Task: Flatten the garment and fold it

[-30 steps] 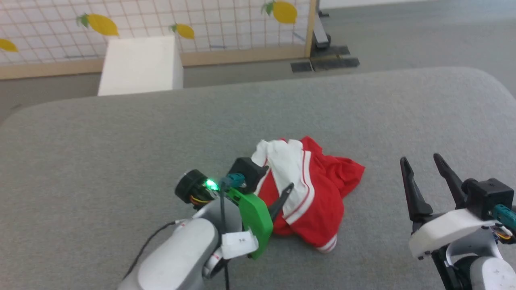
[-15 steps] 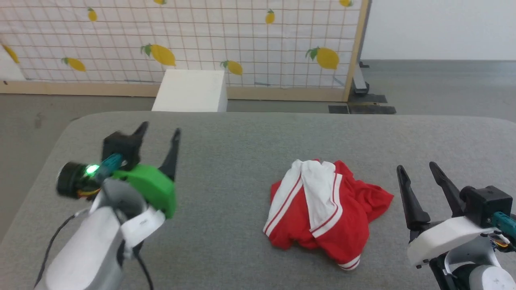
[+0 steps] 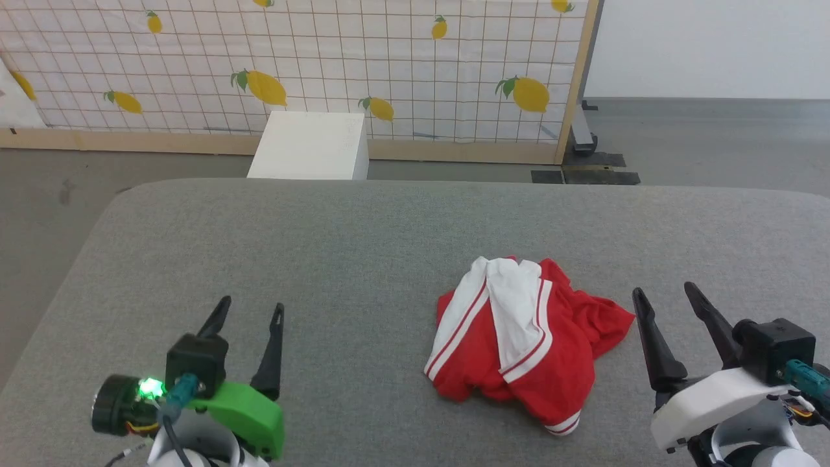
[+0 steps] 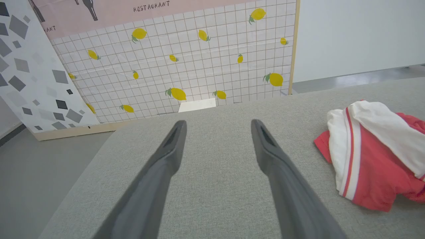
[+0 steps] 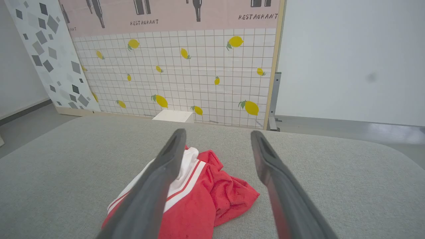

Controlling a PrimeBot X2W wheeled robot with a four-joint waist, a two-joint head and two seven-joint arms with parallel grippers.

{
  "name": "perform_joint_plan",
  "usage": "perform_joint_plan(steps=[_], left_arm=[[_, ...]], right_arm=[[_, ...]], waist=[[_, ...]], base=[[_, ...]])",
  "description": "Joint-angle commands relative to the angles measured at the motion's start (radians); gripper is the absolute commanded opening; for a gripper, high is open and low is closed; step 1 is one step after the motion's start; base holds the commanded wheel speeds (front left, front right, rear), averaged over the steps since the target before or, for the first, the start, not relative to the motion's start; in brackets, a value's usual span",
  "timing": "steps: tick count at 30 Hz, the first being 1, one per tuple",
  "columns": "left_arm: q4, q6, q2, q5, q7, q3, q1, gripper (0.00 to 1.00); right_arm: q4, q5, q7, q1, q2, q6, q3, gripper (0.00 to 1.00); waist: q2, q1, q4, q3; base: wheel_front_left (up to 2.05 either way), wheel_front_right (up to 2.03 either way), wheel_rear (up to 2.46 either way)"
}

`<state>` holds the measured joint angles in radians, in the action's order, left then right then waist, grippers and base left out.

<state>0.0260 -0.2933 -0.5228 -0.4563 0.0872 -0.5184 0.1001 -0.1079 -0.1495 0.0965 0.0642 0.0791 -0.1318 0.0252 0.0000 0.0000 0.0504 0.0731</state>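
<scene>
The garment [image 3: 519, 337] lies in a crumpled heap on the grey padded surface [image 3: 337, 246], right of centre in the lower half of the head view. It is red cloth bunched up, with a white panel edged in red and white stripes folded over the top, and it lies free of both claws. The left claw [image 3: 251, 303] sits at the lower left of that frame, well apart from the heap, its two dark fingers spread apart and gripping nothing. The right claw [image 3: 663, 289] stands at the lower right, likewise spread and unladen, near the garment's red right-hand edge but not on it. From the left wrist the heap shows at the right edge of the frame. From the right wrist it sits low in the middle, partly behind one finger. Beyond the surface's far edge, in the upper middle of the head view, a white box [image 3: 311, 146] stands on the floor [image 3: 713, 143] in front of a grid-patterned panel [image 3: 389, 65] printed with lemons. The box's top looks plain and shut, and I cannot tell what is in it.
</scene>
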Motion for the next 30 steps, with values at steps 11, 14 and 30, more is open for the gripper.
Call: perform_joint_plan(steps=[11, 14, 30], left_arm=[[0.043, -0.026, 0.023, 0.003, 0.031, -0.013, -0.058, 1.0], [0.043, -0.023, 0.024, 0.001, 0.028, -0.016, -0.052, 1.0], [0.033, -0.013, 0.066, 0.018, 0.02, -0.064, 0.003, 1.0]], right_arm=[[0.012, 0.009, -0.002, 0.027, -0.009, 0.001, -0.013, 1.0], [0.012, 0.009, -0.001, 0.027, -0.01, 0.001, -0.011, 1.0], [-0.041, -0.164, 0.579, -0.125, 0.176, 0.001, -0.172, 1.0]], waist=[[0.0, 0.0, -0.01, -0.004], [0.0, 0.0, -0.007, -0.004], [0.0, 0.0, 0.087, -0.104]], base=[[0.0, 0.0, 0.0], [0.0, 0.0, 0.0], [0.0, 0.0, 0.0]])
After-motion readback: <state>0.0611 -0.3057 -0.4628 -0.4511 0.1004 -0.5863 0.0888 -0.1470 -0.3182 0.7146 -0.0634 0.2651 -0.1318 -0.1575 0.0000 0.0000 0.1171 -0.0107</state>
